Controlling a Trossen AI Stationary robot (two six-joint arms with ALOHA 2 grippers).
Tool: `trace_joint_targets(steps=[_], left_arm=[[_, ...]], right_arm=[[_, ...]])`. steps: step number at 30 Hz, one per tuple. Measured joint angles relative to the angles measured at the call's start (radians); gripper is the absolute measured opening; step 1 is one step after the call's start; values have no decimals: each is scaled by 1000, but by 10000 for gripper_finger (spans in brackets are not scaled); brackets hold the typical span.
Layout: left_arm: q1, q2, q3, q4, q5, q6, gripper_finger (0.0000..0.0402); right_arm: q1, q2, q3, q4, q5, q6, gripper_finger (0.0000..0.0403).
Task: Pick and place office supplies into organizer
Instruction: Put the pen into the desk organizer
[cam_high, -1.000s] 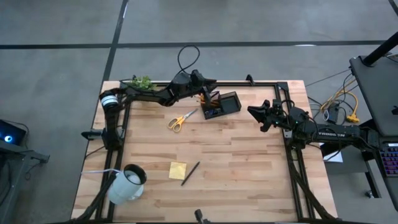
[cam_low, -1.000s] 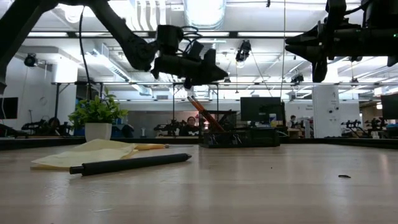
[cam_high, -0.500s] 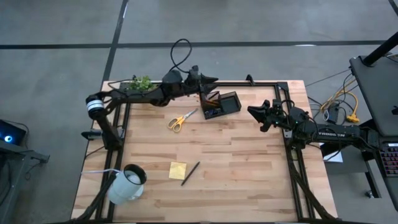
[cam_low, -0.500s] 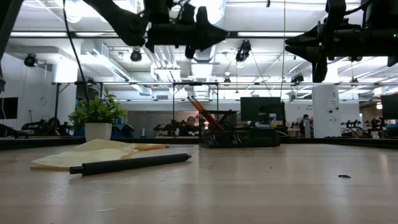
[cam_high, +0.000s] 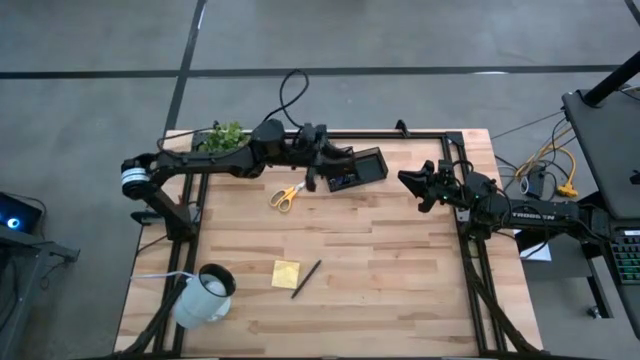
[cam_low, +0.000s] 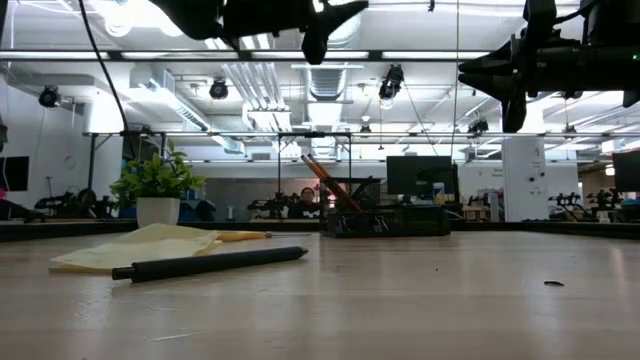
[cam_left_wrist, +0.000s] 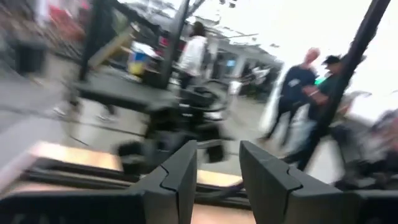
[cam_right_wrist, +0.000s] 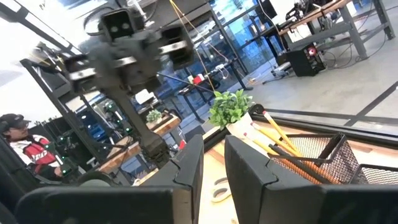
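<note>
Organizer (cam_high: 357, 169): black mesh, orange pencils (cam_low: 325, 181).

Overhead and table-level views, both showing organizer (cam_high: 355, 169)

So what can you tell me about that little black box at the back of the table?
The organizer is a small black box of wire mesh with open-topped compartments, as the right wrist view shows. It stands upright on the wooden table near its far edge. Orange pencils lean tilted out of one compartment. The yellow-handled scissors lie on the table beside it, apart from it. The left gripper hangs above its end without touching it.
</note>
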Motion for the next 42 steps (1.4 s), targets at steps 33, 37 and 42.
trace_joint_targets(steps=[33,37,42], left_arm=[[-358,-26,134,-806,-195,-649,104],[-372,-14,133,-881,-194,-781,104],[-413,8,144,-907,-207,-798,104]], right_arm=[[0,0,0,-10,-2,-43,57],[0,0,0,-10,-2,-70,57],[0,0,0,-10,-2,-74,57]])
